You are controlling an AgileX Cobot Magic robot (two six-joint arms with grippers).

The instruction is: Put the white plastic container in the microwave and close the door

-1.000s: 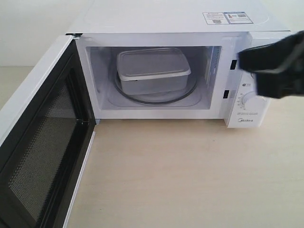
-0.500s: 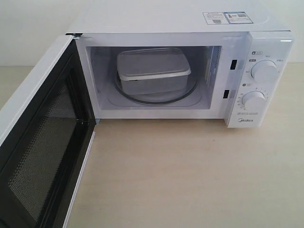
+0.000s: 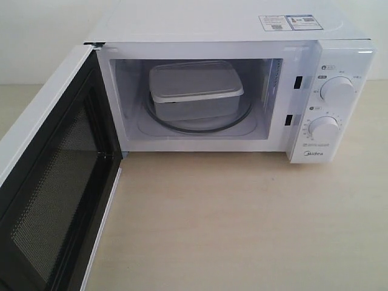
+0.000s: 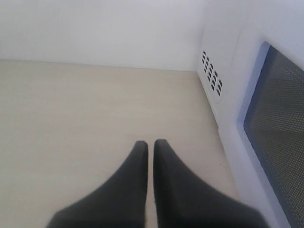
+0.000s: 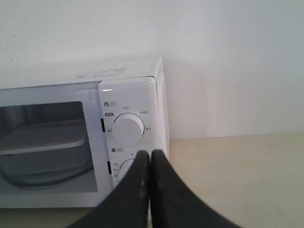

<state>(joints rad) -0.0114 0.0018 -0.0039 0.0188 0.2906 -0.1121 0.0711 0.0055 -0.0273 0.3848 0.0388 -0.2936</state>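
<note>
So the white plastic container (image 3: 195, 90) sits inside the microwave (image 3: 212, 21), lid on, on the glass turntable (image 3: 242, 118) and clear of the walls, so I'd guess the door (image 3: 54, 194) won't catch it. The door's swung wide open toward the near left. The left gripper (image 4: 150, 145) is pinched together and empty, just beside the door's outer face, which looks like a handy spot for a push. The right gripper (image 5: 149, 154) is pinched closed and empty too, facing the control panel (image 5: 137, 97).
</note>
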